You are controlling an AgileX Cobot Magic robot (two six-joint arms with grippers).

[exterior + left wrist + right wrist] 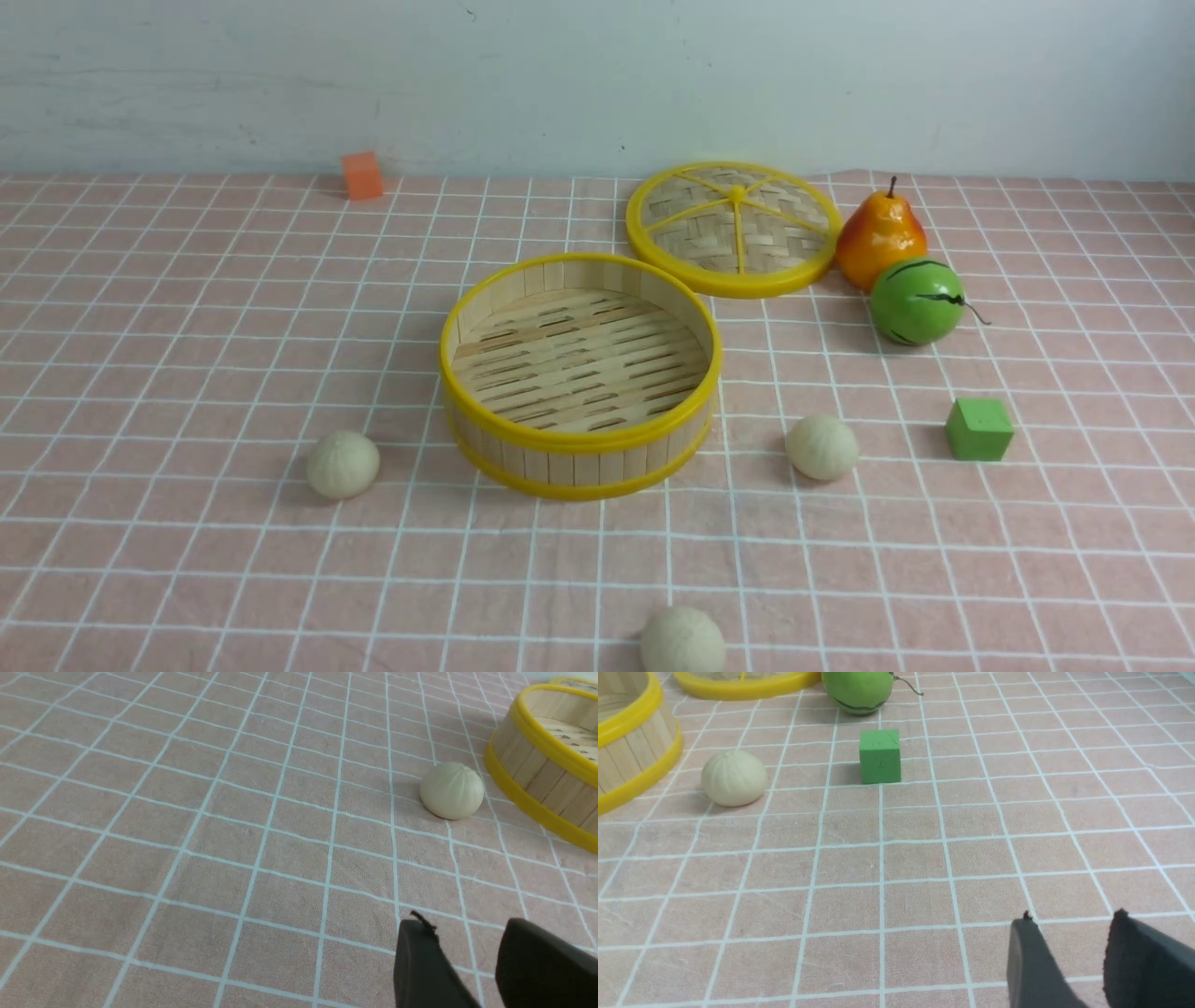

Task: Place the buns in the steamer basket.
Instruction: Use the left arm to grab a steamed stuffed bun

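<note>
The steamer basket (579, 439), bamboo with yellow rims, stands mid-table with nothing on its slatted floor; its wall shows as well in the left wrist view (542, 779) and the right wrist view (630, 760). Three cream buns lie on the cloth around it: one to its left (343, 464) (452, 790), one to its right (822, 447) (733, 778), one near the front edge (682, 642). My left gripper (462, 926) hangs open over bare cloth, well short of the left bun. My right gripper (1071, 919) is open too, far from the right bun. Neither arm shows in the front view.
The flat woven lid (735, 230) lies behind the basket. An orange pear (879, 238) and a green striped fruit (917, 301) (857, 690) sit at the right. A green cube (978, 429) (879, 756) lies near the right bun. An orange cube (362, 175) stands by the wall.
</note>
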